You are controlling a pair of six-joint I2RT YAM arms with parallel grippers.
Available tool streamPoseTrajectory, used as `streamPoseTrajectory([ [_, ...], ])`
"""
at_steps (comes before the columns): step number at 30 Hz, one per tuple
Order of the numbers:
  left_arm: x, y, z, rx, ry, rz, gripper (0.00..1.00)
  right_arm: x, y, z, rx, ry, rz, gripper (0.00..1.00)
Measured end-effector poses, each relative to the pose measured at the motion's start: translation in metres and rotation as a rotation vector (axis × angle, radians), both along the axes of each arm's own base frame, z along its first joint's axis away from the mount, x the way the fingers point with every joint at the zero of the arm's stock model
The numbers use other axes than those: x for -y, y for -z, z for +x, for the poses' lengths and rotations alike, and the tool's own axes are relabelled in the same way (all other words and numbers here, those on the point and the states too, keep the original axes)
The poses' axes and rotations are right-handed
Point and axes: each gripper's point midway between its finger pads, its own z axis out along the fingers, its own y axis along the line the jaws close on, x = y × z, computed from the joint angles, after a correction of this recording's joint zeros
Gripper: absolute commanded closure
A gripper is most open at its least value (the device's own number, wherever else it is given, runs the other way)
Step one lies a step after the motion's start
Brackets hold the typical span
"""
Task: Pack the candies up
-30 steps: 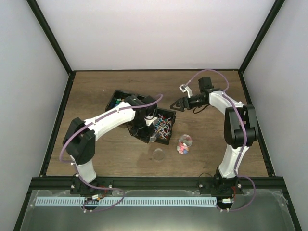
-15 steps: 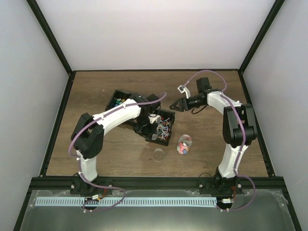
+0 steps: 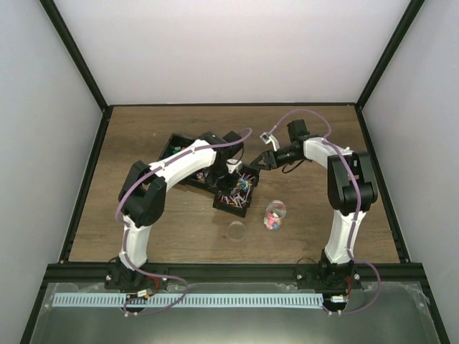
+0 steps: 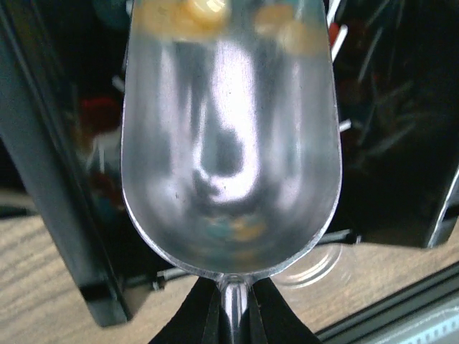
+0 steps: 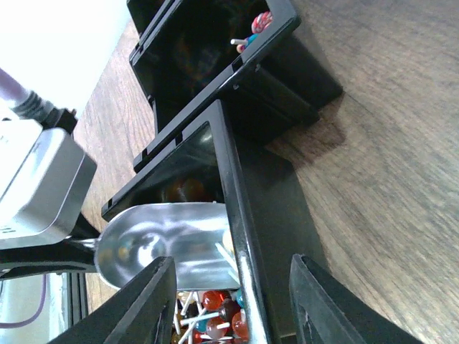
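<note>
The candies are small coloured sweets on white sticks (image 5: 215,315), heaped in a black tray (image 3: 249,192); some also lie in the clear jar (image 3: 275,215). My left gripper (image 4: 235,290) (image 3: 228,166) is shut on the handle of a silver scoop (image 4: 229,143), whose bowl hangs over the tray with a few yellow sweets (image 4: 201,11) at its far lip. My right gripper (image 5: 233,261) (image 3: 257,162) is open, its jaws astride the tray's wall (image 5: 240,215) with a gap on each side. The scoop (image 5: 165,244) lies just inside that wall.
A second black tray (image 3: 172,145) with more sweets adjoins the first at the back left. The jar's clear lid (image 3: 236,230) lies on the wooden table in front of the trays. Black frame posts border the table.
The left arm has carried the scoop back and right, over the sweets tray. The right gripper has moved left to the tray's wall and its jaws have narrowed.
</note>
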Motion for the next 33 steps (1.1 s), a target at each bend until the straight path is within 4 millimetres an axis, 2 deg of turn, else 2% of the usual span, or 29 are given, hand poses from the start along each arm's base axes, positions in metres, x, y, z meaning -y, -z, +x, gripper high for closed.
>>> streamPoseTrajectory([
  [7, 0.011, 0.008, 0.025, 0.084, -0.001, -0.005, 0.96, -0.004, 0.003, -0.004, -0.006, -0.013, -0.002, 0.62],
  [17, 0.021, 0.020, 0.039, 0.192, 0.009, -0.028, 0.96, -0.002, 0.013, -0.001, -0.005, -0.012, -0.012, 0.66],
  [27, 0.010, 0.030, 0.039, 0.333, 0.004, -0.055, 0.96, -0.002, 0.014, 0.002, 0.007, -0.014, -0.019, 0.66],
  [33, -0.003, 0.016, 0.043, 0.437, -0.032, -0.081, 0.96, -0.002, 0.014, 0.003, 0.000, -0.015, -0.022, 0.66],
])
